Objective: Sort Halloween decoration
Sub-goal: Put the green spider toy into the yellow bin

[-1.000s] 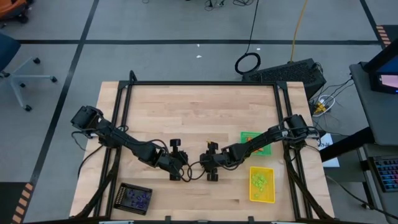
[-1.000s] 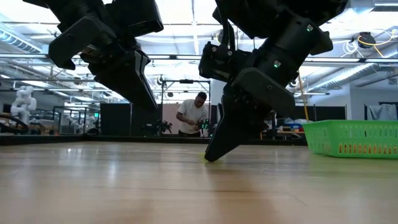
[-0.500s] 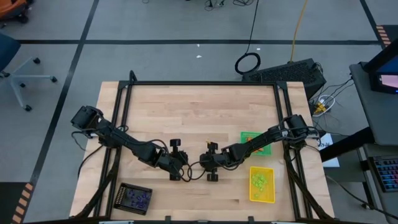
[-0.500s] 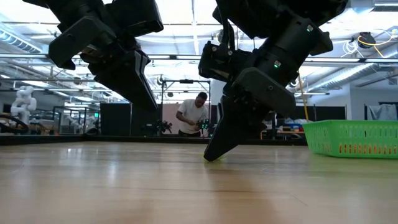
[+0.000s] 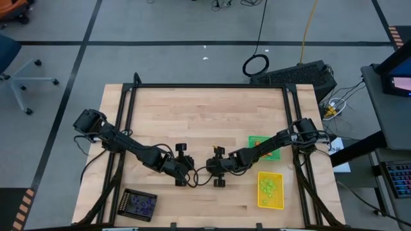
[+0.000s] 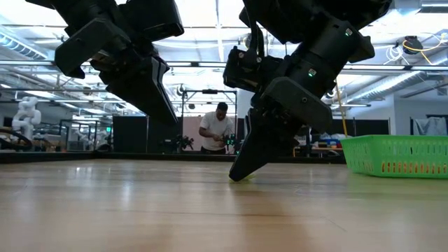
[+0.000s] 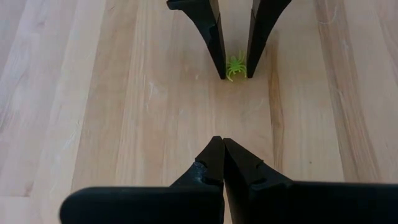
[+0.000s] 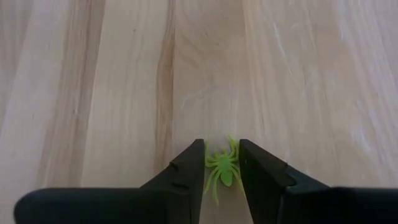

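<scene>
a: right gripper (image 8: 222,163) has the lime green spider (image 8: 222,167) on the table between its fingertips, jaws narrow but i can't tell if they're pinching it yet. i'd squeeze the body, not the legs, then lift straight up.

b: left gripper (image 7: 217,144) is closed, empty, facing it. the spider's far side is hidden behind the fingers.

A spider (image 8: 223,169) lies mid-tabletop (image 5: 205,115) between the right gripper's (image 8: 222,163) fingers (image 8: 191,167). The left gripper (image 7: 222,151) faces it from the left. Two trays (image 5: 270,190) sit at the right edge, a third (image 5: 139,205) front-left.
</scene>
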You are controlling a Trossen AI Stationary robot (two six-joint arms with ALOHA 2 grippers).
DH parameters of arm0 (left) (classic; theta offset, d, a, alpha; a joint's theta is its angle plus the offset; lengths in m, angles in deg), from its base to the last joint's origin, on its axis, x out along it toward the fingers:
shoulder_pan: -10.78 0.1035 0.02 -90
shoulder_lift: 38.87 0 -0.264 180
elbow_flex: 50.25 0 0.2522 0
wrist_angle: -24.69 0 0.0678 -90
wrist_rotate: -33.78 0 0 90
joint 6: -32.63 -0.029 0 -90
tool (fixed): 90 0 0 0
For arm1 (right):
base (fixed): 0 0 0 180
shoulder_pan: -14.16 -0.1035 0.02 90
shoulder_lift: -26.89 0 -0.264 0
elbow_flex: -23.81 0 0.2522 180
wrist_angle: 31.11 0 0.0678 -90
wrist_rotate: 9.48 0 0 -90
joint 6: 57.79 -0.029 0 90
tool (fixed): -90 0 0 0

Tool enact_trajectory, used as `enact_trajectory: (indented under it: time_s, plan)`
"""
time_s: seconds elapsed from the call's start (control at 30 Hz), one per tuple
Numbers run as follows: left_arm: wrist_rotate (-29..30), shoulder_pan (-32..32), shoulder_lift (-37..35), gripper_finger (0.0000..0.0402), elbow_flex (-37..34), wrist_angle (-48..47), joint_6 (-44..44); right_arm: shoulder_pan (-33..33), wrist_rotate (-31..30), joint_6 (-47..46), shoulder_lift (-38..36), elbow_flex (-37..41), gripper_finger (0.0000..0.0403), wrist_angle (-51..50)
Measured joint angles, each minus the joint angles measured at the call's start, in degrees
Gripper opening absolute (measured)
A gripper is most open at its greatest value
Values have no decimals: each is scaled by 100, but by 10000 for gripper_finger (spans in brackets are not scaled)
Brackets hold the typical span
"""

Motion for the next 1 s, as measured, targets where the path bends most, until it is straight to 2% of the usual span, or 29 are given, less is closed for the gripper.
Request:
enact_trajectory:
  time_s: [0.47,0.63,0.9,1.0]
  plan:
    - [-1,0,0,4,-2,0,0,-7,132,90,-265,23,84,-217]
    - [-1,-12,0,4,-2,-1,0,-74,190,64,-483,17,84,-547]
    - [-1,-22,0,4,-2,-15,1,-275,730,-102,-961,17,84,-1289]
    - [-1,-22,0,4,-2,0,2,-421,759,-184,-1269,15,84,-1594]
